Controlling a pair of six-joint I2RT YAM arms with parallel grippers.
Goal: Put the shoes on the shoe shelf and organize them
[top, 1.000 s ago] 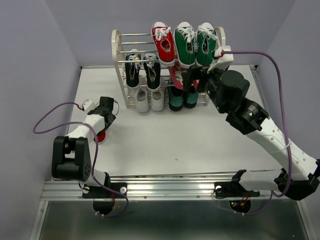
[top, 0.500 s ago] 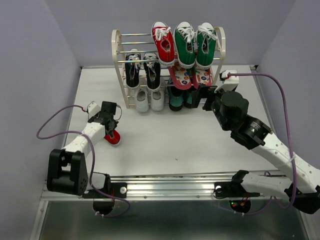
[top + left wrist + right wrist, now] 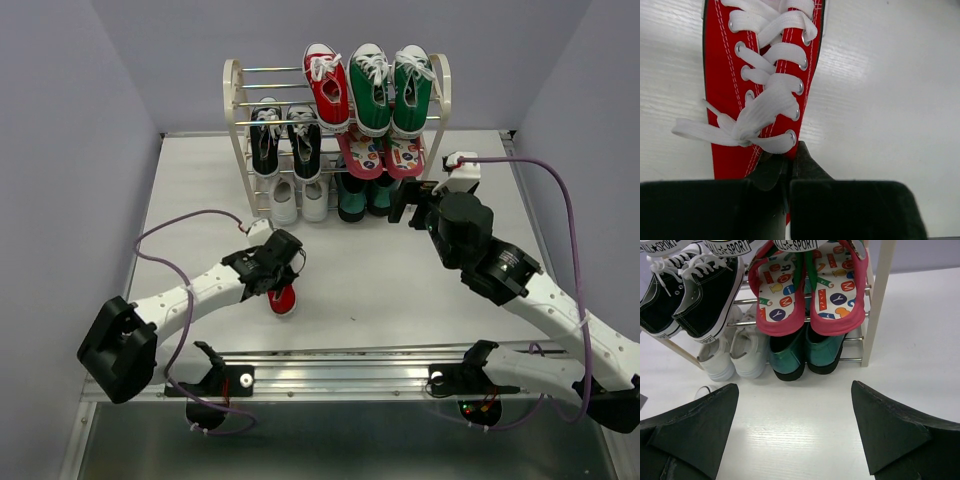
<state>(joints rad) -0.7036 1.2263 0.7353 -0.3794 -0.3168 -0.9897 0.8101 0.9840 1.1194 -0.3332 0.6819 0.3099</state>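
Note:
A red sneaker with white laces (image 3: 284, 299) (image 3: 760, 75) hangs just over the table near the front, left of centre. My left gripper (image 3: 281, 277) (image 3: 789, 159) is shut on the rim of its opening. Its mate (image 3: 325, 85) lies on the top tier of the shoe shelf (image 3: 233, 100). Black sneakers (image 3: 285, 140) (image 3: 690, 295) fill the middle tier's left side, and white sneakers (image 3: 298, 202) (image 3: 735, 352) sit below them. My right gripper (image 3: 405, 208) (image 3: 795, 425) stands open in front of the shelf's right half (image 3: 880, 300), holding nothing.
Green high-tops (image 3: 390, 88) share the top tier. Pink patterned flip-flops (image 3: 380, 155) (image 3: 807, 287) lie on the middle tier's right side, with dark teal shoes (image 3: 365, 198) (image 3: 807, 352) beneath them. Lilac walls close in the table on three sides.
My left gripper closed on the red sneaker at the table's left side and carried it right, toward the front middle. My right arm drew back from the shelf.

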